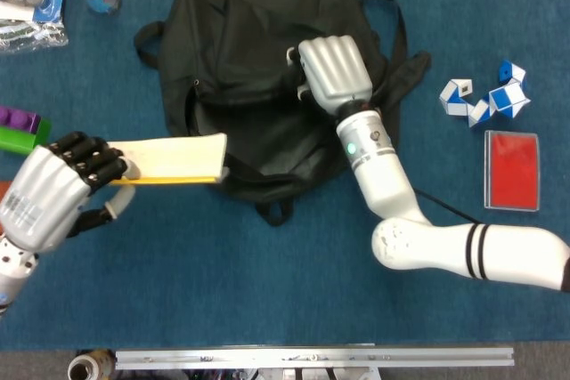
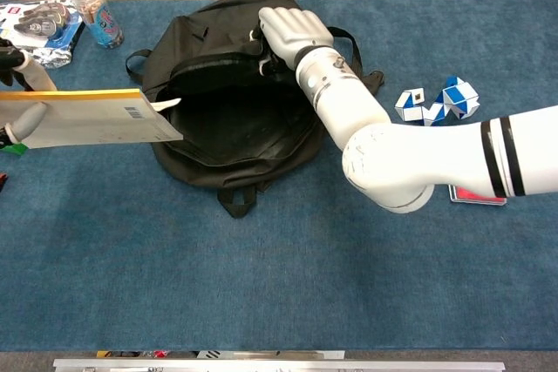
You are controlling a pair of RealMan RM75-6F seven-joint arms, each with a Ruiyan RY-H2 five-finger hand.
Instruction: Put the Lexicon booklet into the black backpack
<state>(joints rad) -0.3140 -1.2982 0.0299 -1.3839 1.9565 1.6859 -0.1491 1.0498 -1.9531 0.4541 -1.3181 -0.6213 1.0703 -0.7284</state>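
The Lexicon booklet [image 1: 174, 159], grasped by the left hand [image 1: 55, 195], reaches the black backpack [image 2: 228, 132], whose flap the right hand [image 1: 334, 72] grips, over blue carpeted tabletop [image 2: 279, 285].

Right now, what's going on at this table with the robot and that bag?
The robot is packing a booklet into a backpack. Its right hand grips the upper flap of the black backpack and holds it lifted, so the main compartment gapes open. Its left hand holds the Lexicon booklet flat, with the free end just at the bag's opening. The booklet is not yet inside.
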